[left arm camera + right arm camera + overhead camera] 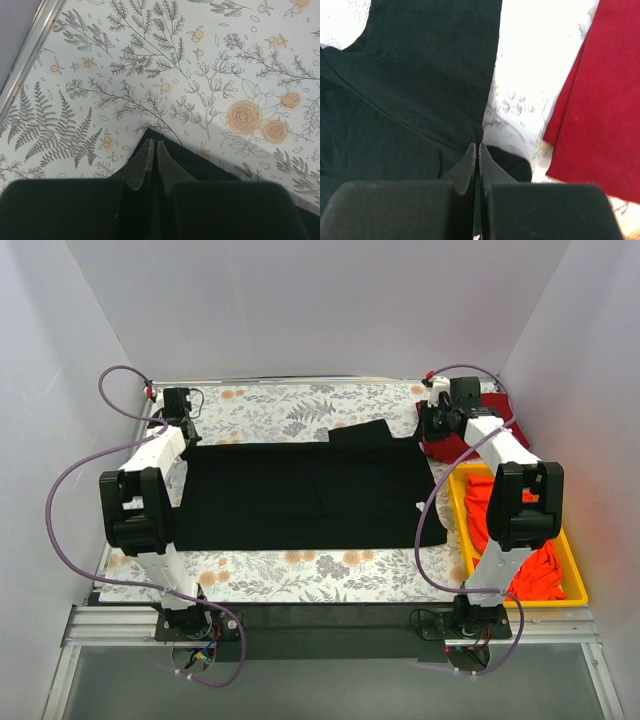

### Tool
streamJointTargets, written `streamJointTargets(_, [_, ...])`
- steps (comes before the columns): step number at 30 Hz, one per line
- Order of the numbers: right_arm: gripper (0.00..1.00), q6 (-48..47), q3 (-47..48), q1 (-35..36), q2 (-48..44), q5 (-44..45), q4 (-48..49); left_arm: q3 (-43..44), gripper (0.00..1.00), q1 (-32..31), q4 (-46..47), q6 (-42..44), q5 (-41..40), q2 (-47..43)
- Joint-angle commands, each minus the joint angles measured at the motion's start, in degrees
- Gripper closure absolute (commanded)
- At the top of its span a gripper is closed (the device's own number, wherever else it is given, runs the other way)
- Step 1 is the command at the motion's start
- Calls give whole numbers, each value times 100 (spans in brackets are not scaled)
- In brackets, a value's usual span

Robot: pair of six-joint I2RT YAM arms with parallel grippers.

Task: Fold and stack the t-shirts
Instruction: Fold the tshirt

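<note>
A black t-shirt point(300, 495) lies spread on the floral table cover point(270, 410), its far edge held up by my grippers. My left gripper point(185, 432) is at its far left corner. In the left wrist view the fingers point(152, 145) are shut on that corner of the black cloth point(205, 167). My right gripper point(432, 425) is at the shirt's far right corner. In the right wrist view it point(478, 147) is shut on the edge of the black shirt point(410, 75). A dark red t-shirt point(450, 448) lies folded flat just right of it point(600, 100).
A yellow bin point(572, 560) stands at the right edge, holding orange-red t-shirts point(540, 570). White walls close in the left, back and right sides. A metal rail point(30, 45) runs along the table's left edge.
</note>
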Motion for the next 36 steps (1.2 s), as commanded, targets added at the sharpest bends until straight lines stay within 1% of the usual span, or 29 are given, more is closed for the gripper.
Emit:
streamJointTargets(1, [99, 73, -250, -63, -413, 127, 188, -149, 100, 47, -141, -204, -125, -561])
streamJointTargets(5, [99, 91, -567, -63, -703, 162, 197, -456, 100, 47, -282, -432, -98, -798])
streamJointTargets(13, [99, 346, -1453, -54, -1222, 267, 381, -1475, 100, 56, -361, -924, -283, -1623])
streamJointTargets(16, [99, 547, -1683, -54, -1468, 373, 504, -1643, 100, 56, -335, -986, -274, -1800])
streamJointTargets(20, [99, 741, -2069, -54, -1758, 452, 609, -1783, 100, 56, -265, -1012, -239, -1862])
streamJointTargets(27, [99, 1075, -2728, -63, -1890, 522, 891, -2073, 100, 56, -115, -1162, -116, -1669])
streamJointTargets(30, [99, 1224, -2939, -54, -1926, 540, 1040, -2240, 100, 56, 34, -1241, -81, -1660])
streamJointTargets(36, [99, 1488, -3142, -54, -1899, 514, 1119, -2469, 100, 65, 43, -1610, -124, -1668])
